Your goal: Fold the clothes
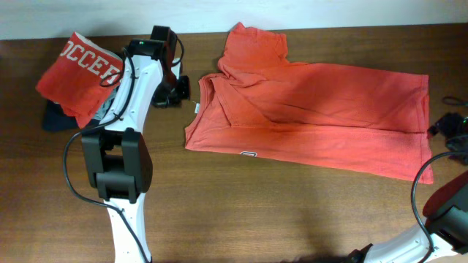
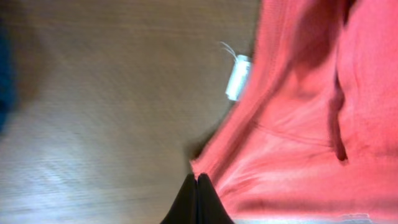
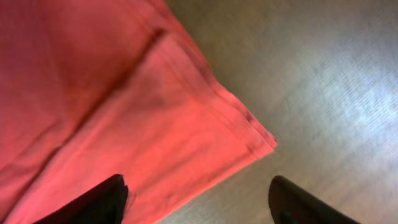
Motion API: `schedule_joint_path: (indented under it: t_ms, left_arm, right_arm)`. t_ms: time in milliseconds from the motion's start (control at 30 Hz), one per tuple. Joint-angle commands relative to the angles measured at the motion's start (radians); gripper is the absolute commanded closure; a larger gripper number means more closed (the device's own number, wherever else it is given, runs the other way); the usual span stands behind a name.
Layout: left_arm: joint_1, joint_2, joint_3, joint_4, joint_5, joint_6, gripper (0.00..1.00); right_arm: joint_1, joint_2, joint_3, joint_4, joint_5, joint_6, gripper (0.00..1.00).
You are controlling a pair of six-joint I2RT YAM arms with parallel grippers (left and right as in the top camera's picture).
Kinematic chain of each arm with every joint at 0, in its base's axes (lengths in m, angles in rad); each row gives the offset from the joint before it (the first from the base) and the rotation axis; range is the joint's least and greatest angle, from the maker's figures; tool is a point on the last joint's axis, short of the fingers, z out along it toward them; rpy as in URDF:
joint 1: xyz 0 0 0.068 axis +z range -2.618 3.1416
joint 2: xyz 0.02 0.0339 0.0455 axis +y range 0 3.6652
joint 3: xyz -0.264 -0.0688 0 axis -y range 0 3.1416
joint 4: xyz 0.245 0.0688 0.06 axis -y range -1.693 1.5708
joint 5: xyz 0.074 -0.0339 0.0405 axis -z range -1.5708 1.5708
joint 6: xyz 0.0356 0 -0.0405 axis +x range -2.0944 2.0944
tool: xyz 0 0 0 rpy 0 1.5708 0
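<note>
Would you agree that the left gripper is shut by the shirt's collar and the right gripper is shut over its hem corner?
Not quite: the right gripper is open over the hem corner, fingers wide apart in the right wrist view. The left gripper is indeed shut by the shirt's collar.

wooden table (image 1: 241, 212): coral-red t-shirt (image 1: 322, 117) spread flat, collar edge just beside the left claw (image 2: 197, 186); folded red garment (image 1: 77, 73) on that claw's opposite side, over a navy garment (image 1: 55, 117).

My coral-red T-shirt (image 1: 314, 109) lies flat and creased, folded lengthwise, one sleeve jutting out. Its neck-end edge reaches the tips of my left pincer (image 2: 197, 185); its hem corner sits just ahead of my right pincer (image 3: 198, 186).
</note>
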Motion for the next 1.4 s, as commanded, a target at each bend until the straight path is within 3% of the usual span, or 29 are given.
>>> schedule_joint_path:
  t_ms: [0, 200, 633, 1367]
  left_arm:
    - [-0.021, 0.011, -0.008, -0.055, 0.109, 0.064, 1.0]
    - [-0.065, 0.011, -0.03, -0.103, 0.105, 0.047, 1.0]
    - [-0.111, 0.013, -0.25, 0.058, 0.105, -0.016, 1.0]
    - [-0.132, 0.013, -0.484, 0.106, 0.071, -0.079, 1.0]
  right_arm:
    - [-0.005, -0.004, 0.029, 0.012, -0.068, -0.038, 0.04]
    - [-0.005, -0.004, 0.028, 0.019, -0.068, -0.034, 0.01]
    - [-0.005, -0.004, 0.028, 0.019, -0.068, -0.034, 0.01]
    - [-0.005, -0.004, 0.028, 0.019, -0.068, -0.034, 0.01]
